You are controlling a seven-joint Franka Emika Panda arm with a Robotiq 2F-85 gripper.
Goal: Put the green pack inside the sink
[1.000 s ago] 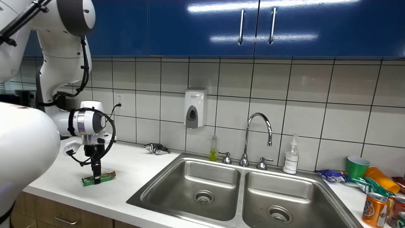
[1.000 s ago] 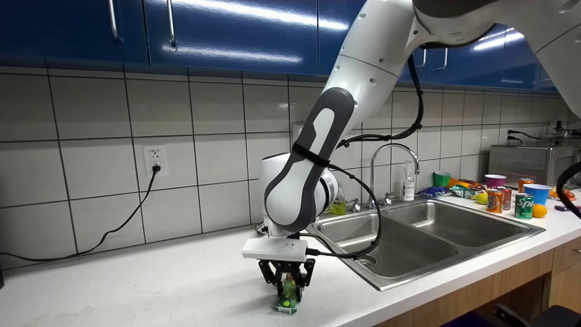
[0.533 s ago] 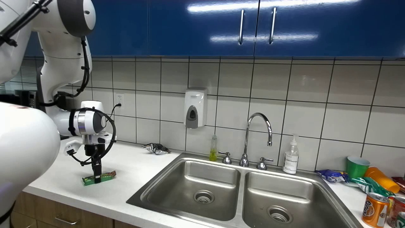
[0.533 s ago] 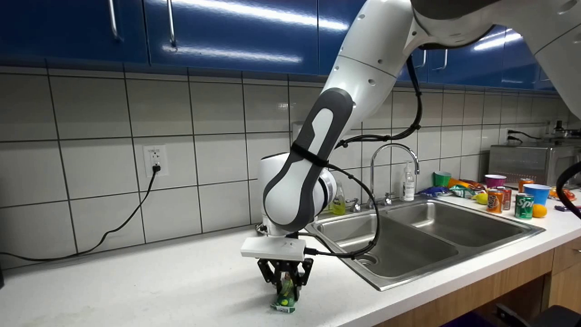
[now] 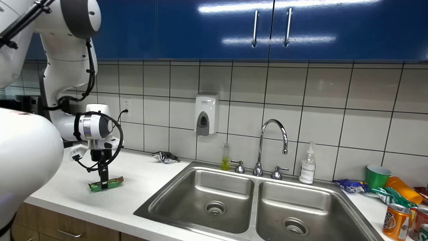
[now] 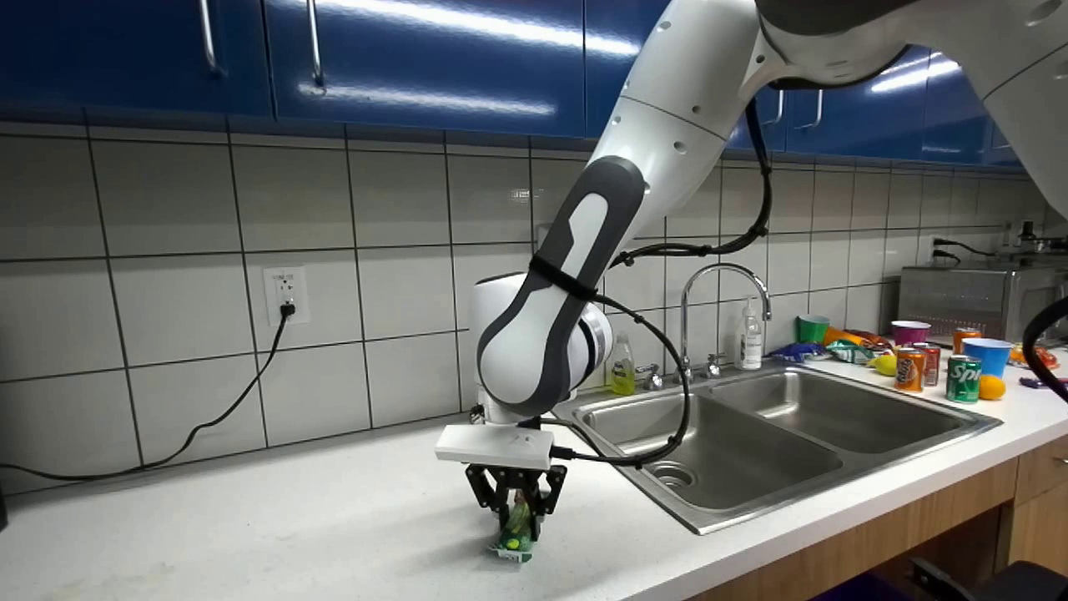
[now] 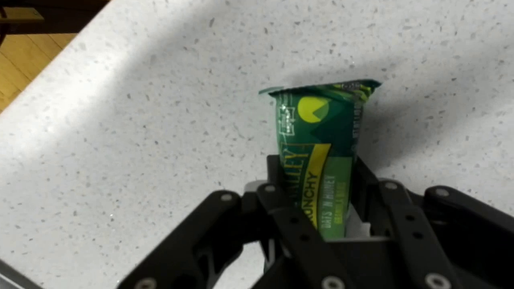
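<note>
Your black two-fingered gripper [image 7: 317,168] hides part of the elongated green packet [image 7: 317,124]. In an exterior view, edges crop the stainless-steel double-basin sink [image 5: 254,207] and the red cylindrical can [image 5: 420,217] near it.

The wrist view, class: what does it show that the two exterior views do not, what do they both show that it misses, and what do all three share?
Only the wrist view: readable wording, such as CRUNCHY, on the green pack, and clear speckles in the countertop.

Only the exterior views: the sink basins, faucet, blue cabinets, pump bottle and orange can.

Shared: the pack held in the gripper, and white countertop around it.
</note>
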